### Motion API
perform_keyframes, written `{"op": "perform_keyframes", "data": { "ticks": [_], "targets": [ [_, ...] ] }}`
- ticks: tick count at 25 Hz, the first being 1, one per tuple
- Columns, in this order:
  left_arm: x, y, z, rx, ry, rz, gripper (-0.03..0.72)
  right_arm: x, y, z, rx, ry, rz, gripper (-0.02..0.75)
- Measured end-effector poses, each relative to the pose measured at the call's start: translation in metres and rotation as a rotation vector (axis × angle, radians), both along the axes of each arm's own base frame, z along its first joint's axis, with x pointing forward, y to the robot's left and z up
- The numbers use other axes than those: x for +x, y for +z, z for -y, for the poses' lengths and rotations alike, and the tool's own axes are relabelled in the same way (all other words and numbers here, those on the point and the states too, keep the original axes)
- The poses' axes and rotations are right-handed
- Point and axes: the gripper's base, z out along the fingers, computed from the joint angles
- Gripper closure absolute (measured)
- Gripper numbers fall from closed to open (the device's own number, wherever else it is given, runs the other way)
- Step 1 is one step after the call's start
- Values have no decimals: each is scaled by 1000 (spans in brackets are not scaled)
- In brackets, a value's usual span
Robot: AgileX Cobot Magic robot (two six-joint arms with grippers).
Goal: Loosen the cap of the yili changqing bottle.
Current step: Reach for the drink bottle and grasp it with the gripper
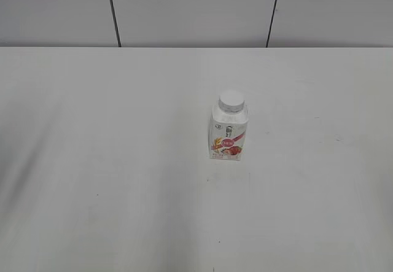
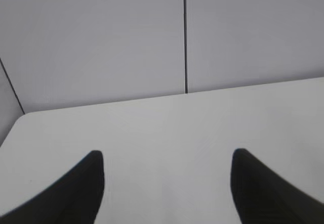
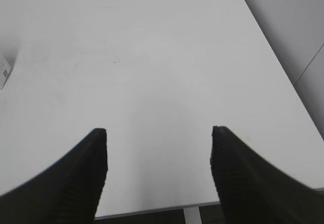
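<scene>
The yili changqing bottle (image 1: 229,134) stands upright a little right of the table's middle in the exterior view, white with a pink-red fruit label facing me. Its white ribbed cap (image 1: 232,101) sits on the neck. A sliver of the bottle shows at the left edge of the right wrist view (image 3: 4,70). Neither arm shows in the exterior view. My left gripper (image 2: 167,155) is open and empty over bare table; the bottle is out of its view. My right gripper (image 3: 159,132) is open and empty above the table's near edge, far from the bottle.
The white table (image 1: 123,161) runs to a grey panelled wall (image 1: 184,8) at the back. The left wrist view shows the table's rounded far corner (image 2: 25,115). The right wrist view shows the table's edge and a white leg (image 3: 191,215) below it.
</scene>
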Motion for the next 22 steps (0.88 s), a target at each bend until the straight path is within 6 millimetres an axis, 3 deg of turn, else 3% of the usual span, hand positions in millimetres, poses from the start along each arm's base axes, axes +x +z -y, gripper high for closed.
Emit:
{"op": "perform_keyframes", "data": {
  "ticks": [22],
  "targets": [
    [49,-36,3,-97,16,-62,209,0,0,0,0,0,0,228]
  ]
}}
